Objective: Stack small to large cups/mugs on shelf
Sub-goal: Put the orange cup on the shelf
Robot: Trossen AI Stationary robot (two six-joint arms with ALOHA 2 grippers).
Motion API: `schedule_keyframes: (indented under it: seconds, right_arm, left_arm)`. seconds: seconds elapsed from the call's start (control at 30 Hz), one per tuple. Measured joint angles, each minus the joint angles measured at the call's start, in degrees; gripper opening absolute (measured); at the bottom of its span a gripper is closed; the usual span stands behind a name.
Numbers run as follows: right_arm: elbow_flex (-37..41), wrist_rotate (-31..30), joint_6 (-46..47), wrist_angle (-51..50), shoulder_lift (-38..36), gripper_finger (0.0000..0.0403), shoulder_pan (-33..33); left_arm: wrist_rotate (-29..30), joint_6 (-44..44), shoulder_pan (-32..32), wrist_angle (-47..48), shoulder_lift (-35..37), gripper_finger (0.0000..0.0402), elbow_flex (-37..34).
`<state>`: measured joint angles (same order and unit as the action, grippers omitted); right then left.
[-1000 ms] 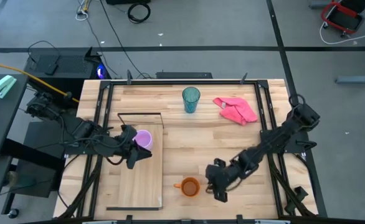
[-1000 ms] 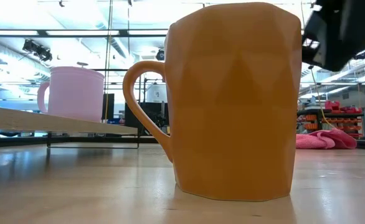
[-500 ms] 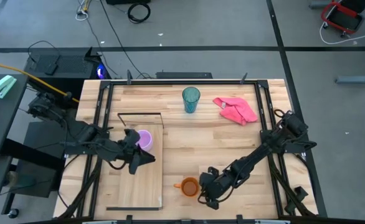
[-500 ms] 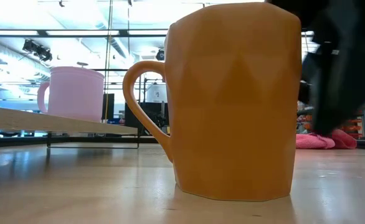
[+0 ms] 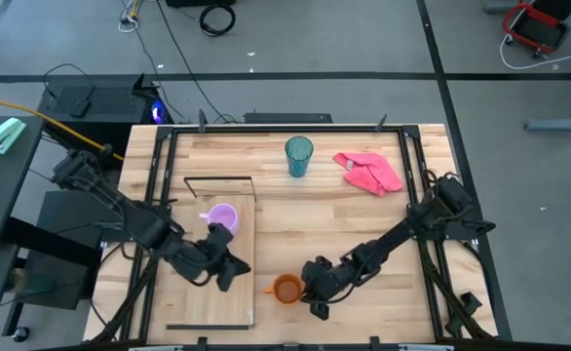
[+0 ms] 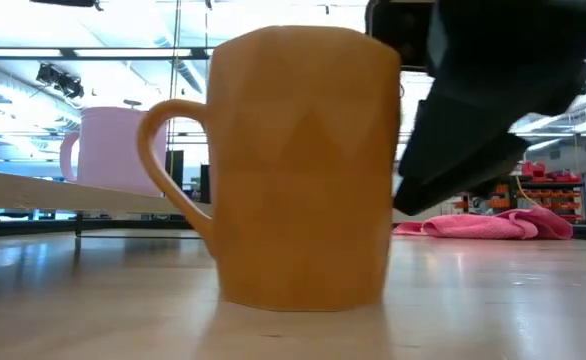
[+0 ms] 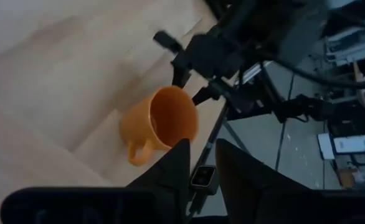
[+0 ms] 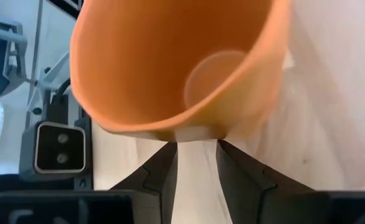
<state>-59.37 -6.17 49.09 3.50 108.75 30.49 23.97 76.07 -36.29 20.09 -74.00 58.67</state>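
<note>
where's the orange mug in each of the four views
High view: orange mug near the table's front edge, just right of the shelf, right gripper beside it.
Low view: fills the centre, handle to the picture's left.
Left wrist view: mid-picture, seen into its mouth.
Right wrist view: fills the upper part, very close.
Shared landmark: the right gripper next to the mug.

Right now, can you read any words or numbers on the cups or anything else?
None can be read.
Orange mug: plain faceted sides, no print.
Lilac mug on the shelf: no print.
Teal tumbler: no label visible.
Pink cloth: small pale tag, too small to read.
Signs in the room behind the table: too small and blurred to read.
</note>
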Motion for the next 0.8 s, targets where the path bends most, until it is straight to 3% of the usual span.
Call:
schedule_keyframes:
  seconds: [0.3,0.43,0.6,0.8]
  right_arm:
    - [0.0,0.2,-1.2,2.0,0.0,0.0118,-2.8]
    - [0.0,0.9,-1.2,2.5,0.0,0.0118,-3.5]
    - [-0.1,6.1,-0.3,3.0,-0.7,0.0118,-1.0]
    - [-0.1,5.9,-3.7,4.6,-0.6,0.0118,0.4]
  left_arm:
    - [-0.1,10.3,0.1,-1.8,-5.7,0.0079,0.0]
    - [-0.2,10.4,0.1,-3.9,-7.0,0.0075,0.0]
    - [-1.6,11.2,0.1,-5.8,-7.2,0.0071,-0.1]
    - [-5.1,13.4,0.1,-5.0,-8.0,0.0067,-0.1]
